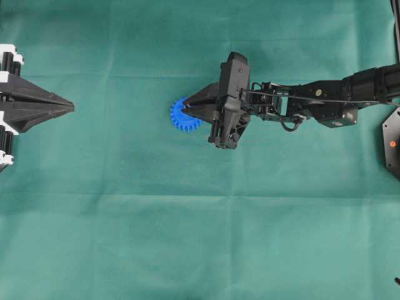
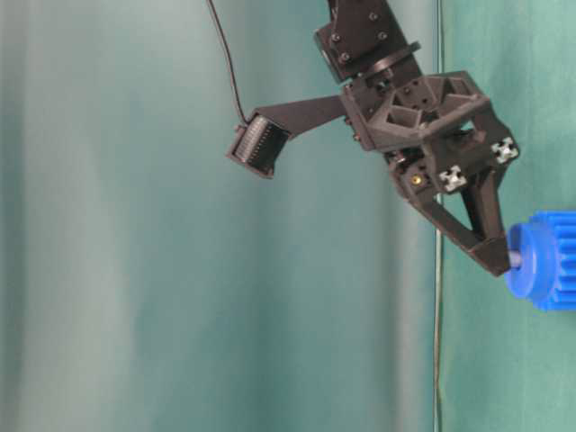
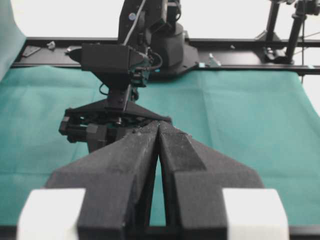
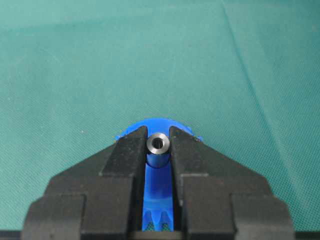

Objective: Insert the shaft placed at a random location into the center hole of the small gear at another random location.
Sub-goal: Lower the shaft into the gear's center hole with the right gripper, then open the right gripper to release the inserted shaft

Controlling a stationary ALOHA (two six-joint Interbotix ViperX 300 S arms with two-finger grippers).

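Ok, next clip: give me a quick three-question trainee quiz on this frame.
1. True or false: the right gripper grips the short silvery metal shaft.
2. The left gripper is: A) shut, far from the gear; B) holding the gear; C) open above it.
3. What lies beneath the shaft?

Key: 1 true. 2 A. 3 the bright blue plastic toothed gear, on the green cloth.

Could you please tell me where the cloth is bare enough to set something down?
The green cloth is bare below both arms and between the left gripper and the small gear. It is crowded where the right gripper holds the shaft over that gear.
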